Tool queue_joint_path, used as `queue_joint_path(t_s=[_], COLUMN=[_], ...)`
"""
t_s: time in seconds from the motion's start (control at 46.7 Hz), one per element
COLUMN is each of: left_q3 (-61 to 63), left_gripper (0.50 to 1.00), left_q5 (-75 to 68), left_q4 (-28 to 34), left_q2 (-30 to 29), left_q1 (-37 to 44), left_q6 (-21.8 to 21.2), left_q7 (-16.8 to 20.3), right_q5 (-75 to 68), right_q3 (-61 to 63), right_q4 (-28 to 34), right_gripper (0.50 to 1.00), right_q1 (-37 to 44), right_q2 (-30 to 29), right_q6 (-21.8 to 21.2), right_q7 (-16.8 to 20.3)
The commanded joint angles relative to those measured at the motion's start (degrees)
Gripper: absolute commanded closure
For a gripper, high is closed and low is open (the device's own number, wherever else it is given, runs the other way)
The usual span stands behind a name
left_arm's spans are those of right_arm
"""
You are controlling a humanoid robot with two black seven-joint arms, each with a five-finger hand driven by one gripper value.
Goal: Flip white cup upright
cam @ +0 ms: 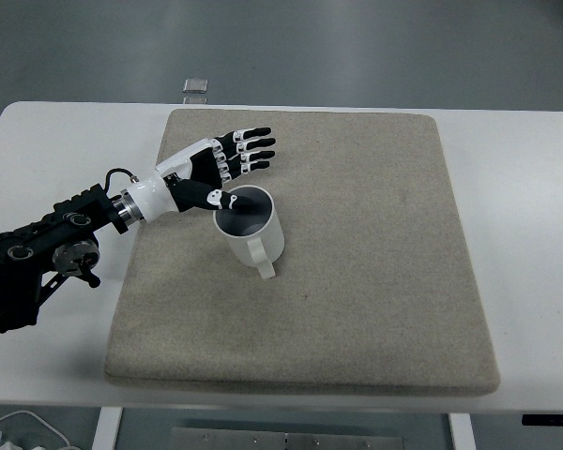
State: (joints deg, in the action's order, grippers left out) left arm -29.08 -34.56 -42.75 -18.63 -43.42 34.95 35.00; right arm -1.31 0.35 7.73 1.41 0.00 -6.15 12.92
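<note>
The white cup [251, 230] is sitting on the beige mat [375, 262], a little toward nine o'clock of the mat's middle, with its dark opening facing up and its handle pointing toward six o'clock; it is looking upright already, so the flip seems all but done and the step in hand is probably the release. To do that well, the left hand [230, 164] should be lifting its thumb straight up out of the mouth before drawing the arm back toward nine o'clock, since any sideways drag against the rim could be tipping the cup over again; moving slowly and keeping the four fingers clear of the far wall would be helping too. The left arm is reaching in from the picture's eight o'clock edge across the white desk [525, 187] and over the mat's edge, its forearm slanting up toward two o'clock. The hand is lying just at eleven o'clock of the cup, its four fingers [253, 150] stretched out flat and slightly fanned, pointing toward three o'clock and gripping nothing, while the thumb [223, 198] is angling down over the cup's rim at about ten o'clock, touching it or nearly so. The right arm is not showing anywhere.
</note>
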Motion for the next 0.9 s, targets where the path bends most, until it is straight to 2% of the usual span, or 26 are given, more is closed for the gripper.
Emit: queue_joint_path(t_s=[0.0, 0.364, 0.621, 0.878], left_q3=[0.0, 0.8, 0.7, 0.5], left_gripper=[0.512, 0.510, 0.508, 0.506], left_q5=[1.9, 9.4, 18.4, 28.0], left_q4=[0.1, 1.1, 6.5, 9.3], left_q2=[-0.5, -4.9, -5.1, -5.1], left_q1=[-0.5, -2.7, -5.0, -6.3], left_q6=[0.0, 0.0, 0.0, 0.0], left_q7=[0.0, 0.0, 0.0, -12.9], right_q5=[0.0, 0.0, 0.0, 0.0], right_q3=[0.0, 0.0, 0.0, 0.0], right_q4=[0.0, 0.0, 0.0, 0.0], right_gripper=[0.570, 0.570, 0.570, 0.570], right_q1=[0.0, 0.0, 0.0, 0.0], right_q2=[0.0, 0.0, 0.0, 0.0], right_q6=[0.0, 0.0, 0.0, 0.0], right_q7=[0.0, 0.0, 0.0, 0.0])
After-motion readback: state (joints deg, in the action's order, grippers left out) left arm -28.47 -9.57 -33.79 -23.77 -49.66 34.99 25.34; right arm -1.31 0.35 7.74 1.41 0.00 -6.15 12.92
